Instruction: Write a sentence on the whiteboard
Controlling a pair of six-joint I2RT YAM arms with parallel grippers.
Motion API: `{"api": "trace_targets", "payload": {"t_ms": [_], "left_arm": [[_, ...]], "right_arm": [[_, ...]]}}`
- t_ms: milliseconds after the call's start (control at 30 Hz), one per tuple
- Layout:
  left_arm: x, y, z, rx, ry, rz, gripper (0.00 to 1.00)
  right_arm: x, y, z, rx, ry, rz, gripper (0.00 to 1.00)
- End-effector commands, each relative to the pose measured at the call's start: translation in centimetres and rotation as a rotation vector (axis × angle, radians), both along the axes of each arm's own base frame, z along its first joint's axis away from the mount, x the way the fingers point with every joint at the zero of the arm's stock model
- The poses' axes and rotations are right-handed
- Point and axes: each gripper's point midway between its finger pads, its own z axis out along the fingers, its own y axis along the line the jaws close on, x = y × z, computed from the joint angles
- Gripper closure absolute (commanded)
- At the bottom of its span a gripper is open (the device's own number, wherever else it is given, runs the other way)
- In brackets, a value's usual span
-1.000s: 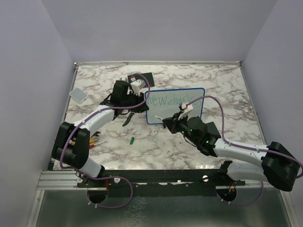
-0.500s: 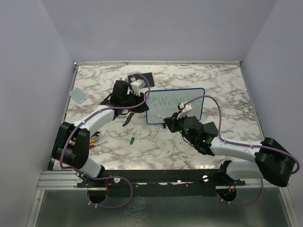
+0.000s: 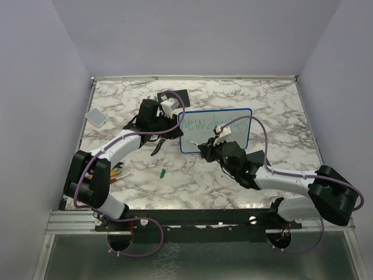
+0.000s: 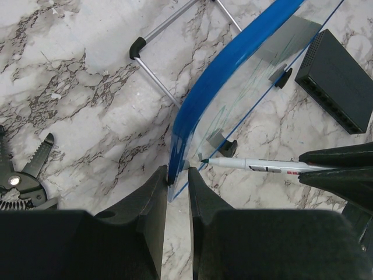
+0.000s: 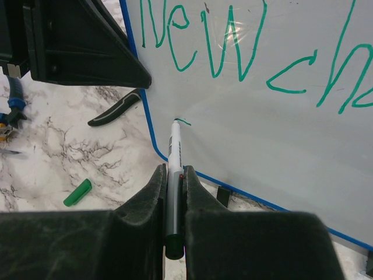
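The whiteboard with a blue rim stands tilted at mid-table. Green text reading "New charges" runs along its top; the right wrist view shows "NeW ch". My left gripper is shut on the board's left rim, fingers either side of it. My right gripper is shut on a white marker with a green tip. The tip touches the board's lower left beside a short green stroke. The marker also shows in the left wrist view.
A green marker cap lies on the marble in front of the board. A black box with ports sits behind the board. Pliers lie left of it. A grey pad and small tools lie at the left.
My right gripper has moved only slightly with the marker, near the board's lower left. The left arm has not moved.
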Motion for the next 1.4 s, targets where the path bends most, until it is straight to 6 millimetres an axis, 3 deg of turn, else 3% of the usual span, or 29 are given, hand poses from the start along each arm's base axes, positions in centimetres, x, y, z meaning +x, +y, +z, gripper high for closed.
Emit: {"api": "trace_targets", "payload": {"t_ms": [0,367,767,1200,1367], "left_arm": [[0.3,-0.3,2.0,-0.015,-0.045,0.003,0.80],[0.2,-0.4,1.9,-0.015,-0.041,0.001,0.80],[0.2,-0.4,1.8,-0.015,-0.037,0.000,0.80],[0.3,-0.4,1.8,-0.015,-0.036,0.001,0.80],[0.2,-0.5,1.8,-0.015,-0.037,-0.001,0.80]], "right_arm": [[0.4,0.7,0.2,-0.011,-0.009,0.006,0.99],[-0.8,-0.6,-3.0,-0.060,0.081,-0.023,0.99],[-0.5,-0.9,-3.6,-0.088,0.088,-0.051,0.99],[0.4,-1.8,1.0,-0.004,-0.020,-0.112,0.99],[0.5,-1.9,1.7,0.003,-0.036,-0.117,0.99]]}}
